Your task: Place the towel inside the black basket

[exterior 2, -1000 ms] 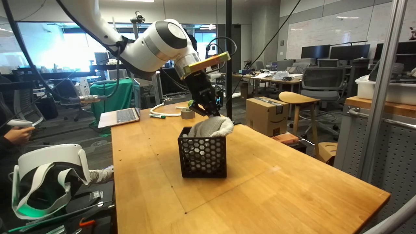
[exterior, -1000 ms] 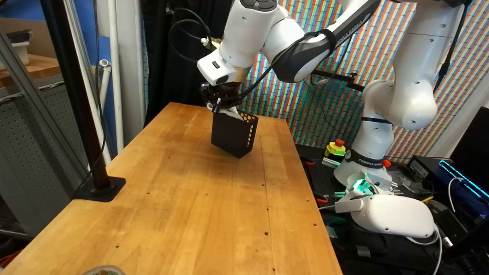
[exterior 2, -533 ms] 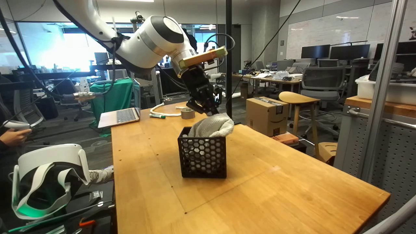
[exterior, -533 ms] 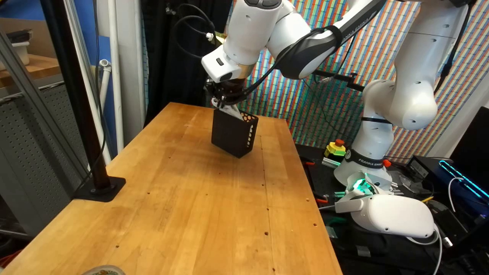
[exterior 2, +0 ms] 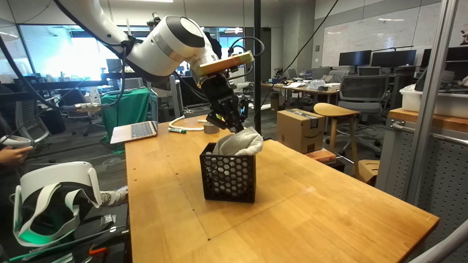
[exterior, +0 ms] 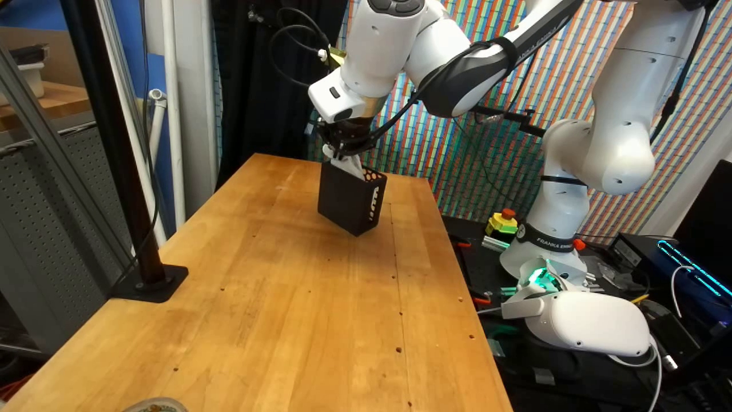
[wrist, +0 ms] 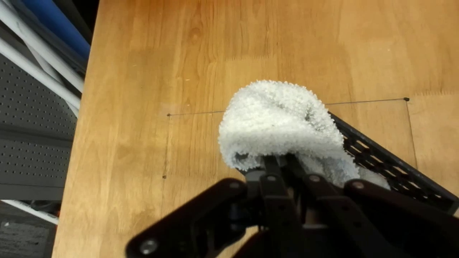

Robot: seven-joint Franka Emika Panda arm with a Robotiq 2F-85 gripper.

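Bunched up in the black basket [exterior: 343,205], the cream-white towel [exterior 2: 239,143] sticks out above the rim at the corner nearest my gripper. In the wrist view the towel [wrist: 279,118] curls over my fingertips, hiding their ends, and the basket's rim [wrist: 380,153] shows at the right. My gripper [wrist: 281,161] is shut with the fold of towel at its tips, just above the basket. Through the basket's holes, in an exterior view, more pale cloth shows inside. The basket stands upright on the wooden table.
A laptop [exterior 2: 142,130], a tape roll [exterior 2: 211,127] and a white hose [exterior 2: 177,122] lie at the table's far end. A black pole [exterior: 131,189] stands at a table edge. A dish [exterior: 155,405] peeks in at the bottom of an exterior view.
The arm has drawn back and risen slightly, moving right in an exterior view, and the towel's top has shifted with it. In the last half second the basket has turned a little.
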